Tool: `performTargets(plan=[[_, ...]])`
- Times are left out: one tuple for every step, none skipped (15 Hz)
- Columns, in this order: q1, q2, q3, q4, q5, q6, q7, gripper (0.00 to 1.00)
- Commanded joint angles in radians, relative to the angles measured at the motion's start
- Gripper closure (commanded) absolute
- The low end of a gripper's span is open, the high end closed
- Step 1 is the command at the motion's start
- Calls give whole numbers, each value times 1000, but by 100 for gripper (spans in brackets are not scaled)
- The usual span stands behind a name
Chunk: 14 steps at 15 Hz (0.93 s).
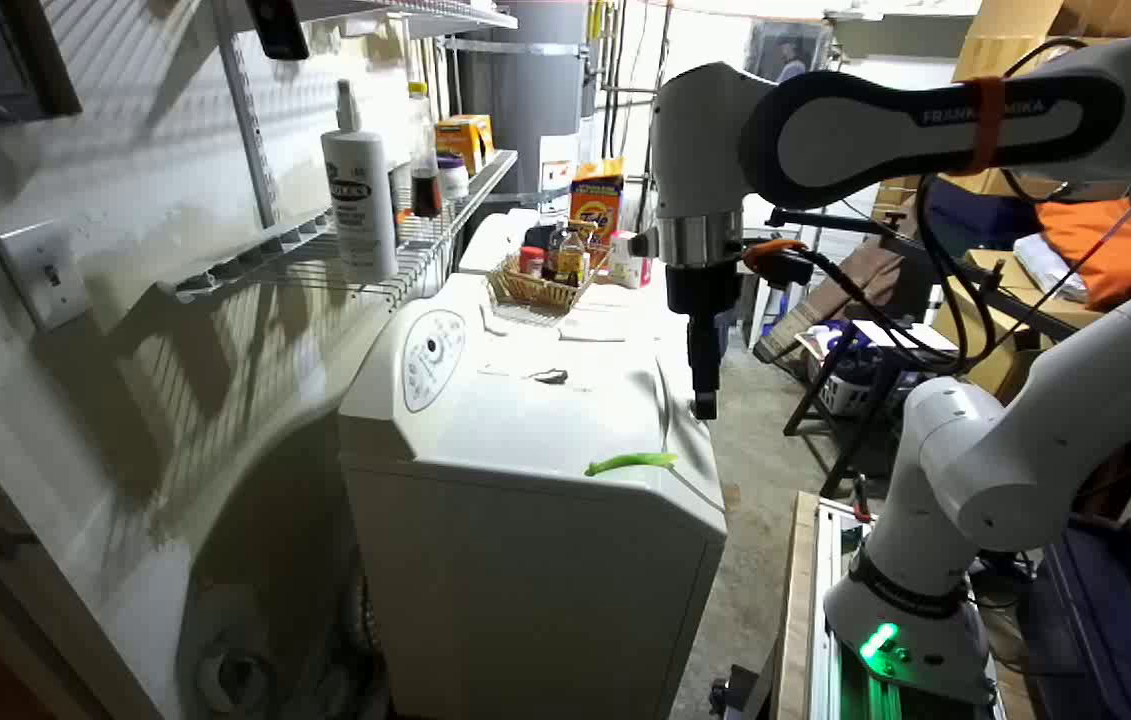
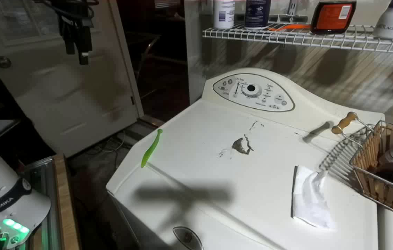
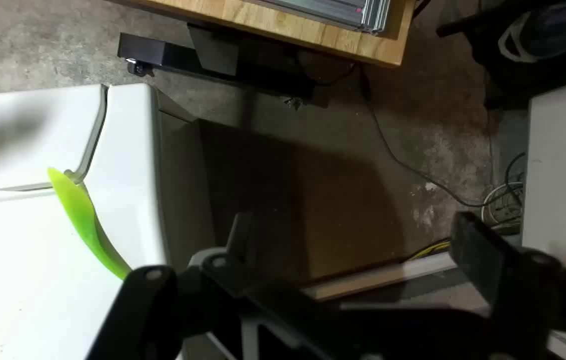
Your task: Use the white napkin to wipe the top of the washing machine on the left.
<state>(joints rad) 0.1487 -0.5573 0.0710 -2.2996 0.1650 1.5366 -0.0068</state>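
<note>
Blocky pincer (image 3: 354,235) gapes; creased white napkin (image 2: 311,198) lies on scuffed machine (image 2: 199,149).

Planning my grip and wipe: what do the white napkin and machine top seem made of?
White napkin: matte paper or thin cloth, from its soft creases; unclear which. Machine top: probably painted metal, smooth white; the dark patch looks like coating worn through.
</note>
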Motion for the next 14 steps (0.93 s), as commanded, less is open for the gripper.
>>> performTargets(plan=[[-14,0,11,2,5,-3,-5,0],[-14,0,11,2,5,-3,-5,0],[-14,0,11,2,5,-3,-5,0],[-14,0,11,2,5,-3,-5,0],[-14,0,11,2,5,-3,-5,0],[-14,0,11,2,5,-3,-5,0],[-14,0,11,2,5,-3,-5,0],[-14,0,11,2,5,-3,-5,0],[-36,-2,15,-7,-18,49,29,0],[-56,-1,8,-10,-27,85,54,0],[-80,-6,-4,-19,-44,134,68,0],[-102,-4,-15,-21,-56,164,82,0],[-128,-3,-27,-26,-73,201,91,0],[-154,0,-42,-29,-87,236,100,0]])
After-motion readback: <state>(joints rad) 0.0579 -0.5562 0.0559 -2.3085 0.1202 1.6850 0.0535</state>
